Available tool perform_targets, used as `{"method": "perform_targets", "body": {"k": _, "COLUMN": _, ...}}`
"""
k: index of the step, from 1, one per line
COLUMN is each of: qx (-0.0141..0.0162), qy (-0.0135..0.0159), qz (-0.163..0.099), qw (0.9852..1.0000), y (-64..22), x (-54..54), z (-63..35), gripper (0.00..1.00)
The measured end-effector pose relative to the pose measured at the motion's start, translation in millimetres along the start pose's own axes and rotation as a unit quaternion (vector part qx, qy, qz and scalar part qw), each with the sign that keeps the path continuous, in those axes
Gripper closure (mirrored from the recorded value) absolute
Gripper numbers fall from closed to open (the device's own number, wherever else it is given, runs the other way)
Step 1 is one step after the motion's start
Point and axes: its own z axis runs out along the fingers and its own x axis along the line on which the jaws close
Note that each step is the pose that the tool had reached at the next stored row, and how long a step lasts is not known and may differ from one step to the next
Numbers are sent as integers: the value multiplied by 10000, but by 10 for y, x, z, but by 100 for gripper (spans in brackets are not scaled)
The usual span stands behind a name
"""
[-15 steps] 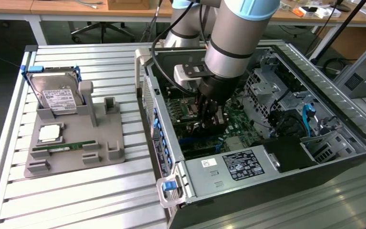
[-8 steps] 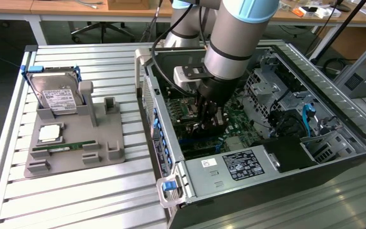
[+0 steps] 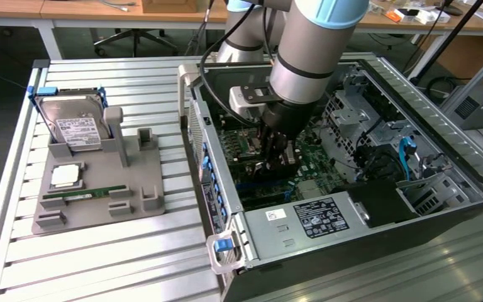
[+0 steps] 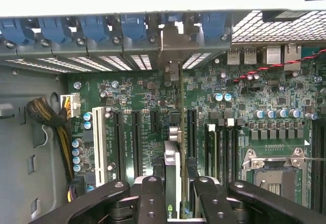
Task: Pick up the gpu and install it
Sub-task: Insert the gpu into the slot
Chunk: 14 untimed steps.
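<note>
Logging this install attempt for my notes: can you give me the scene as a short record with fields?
pincer: shut on the gpu, inside the open computer case
gpu: held edge-on over the motherboard, bracket end toward the rear slot openings
holder tray: on the exterior view's left, outside the case
hard drive: upright in the tray
memory stick: lying in the tray

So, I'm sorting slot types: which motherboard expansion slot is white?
The outermost slot, nearest the sleeved cable bundle; the other slots are black.
</note>
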Motion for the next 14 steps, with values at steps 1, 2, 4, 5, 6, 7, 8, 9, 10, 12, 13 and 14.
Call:
{"method": "perform_targets", "body": {"k": 1, "qx": 0, "qy": -2, "qz": 0, "qw": 10000, "y": 0, "x": 0, "z": -1, "gripper": 73}}
{"method": "perform_targets", "body": {"k": 2, "qx": -1, "qy": -10, "qz": -1, "qw": 10000, "y": 1, "x": 0, "z": 0, "gripper": 73}}
{"method": "perform_targets", "body": {"k": 4, "qx": -2, "qy": -23, "qz": -5, "qw": 10000, "y": 0, "x": 0, "z": 6, "gripper": 73}}
{"method": "perform_targets", "body": {"k": 5, "qx": -2, "qy": -30, "qz": -7, "qw": 10000, "y": 0, "x": 0, "z": 9, "gripper": 73}}
{"method": "perform_targets", "body": {"k": 6, "qx": -2, "qy": -34, "qz": -10, "qw": 10000, "y": 0, "x": 0, "z": 10, "gripper": 73}}
{"method": "perform_targets", "body": {"k": 7, "qx": -2, "qy": -39, "qz": -13, "qw": 10000, "y": 0, "x": 1, "z": 14, "gripper": 73}}
{"method": "perform_targets", "body": {"k": 8, "qx": -4, "qy": -42, "qz": -19, "qw": 10000, "y": 0, "x": 1, "z": 20, "gripper": 73}}
{"method": "perform_targets", "body": {"k": 9, "qx": -5, "qy": -41, "qz": -22, "qw": 10000, "y": 0, "x": 1, "z": 24, "gripper": 73}}
{"method": "perform_targets", "body": {"k": 10, "qx": -5, "qy": -40, "qz": -25, "qw": 10000, "y": 0, "x": 1, "z": 28, "gripper": 73}}
{"method": "perform_targets", "body": {"k": 12, "qx": -8, "qy": -39, "qz": -32, "qw": 10000, "y": 0, "x": 1, "z": 40, "gripper": 73}}
{"method": "perform_targets", "body": {"k": 13, "qx": -10, "qy": -38, "qz": -34, "qw": 10000, "y": 0, "x": 2, "z": 50, "gripper": 73}}
{"method": "perform_targets", "body": {"k": 14, "qx": -9, "qy": -45, "qz": -36, "qw": 10000, "y": -2, "x": 0, "z": 62, "gripper": 73}}
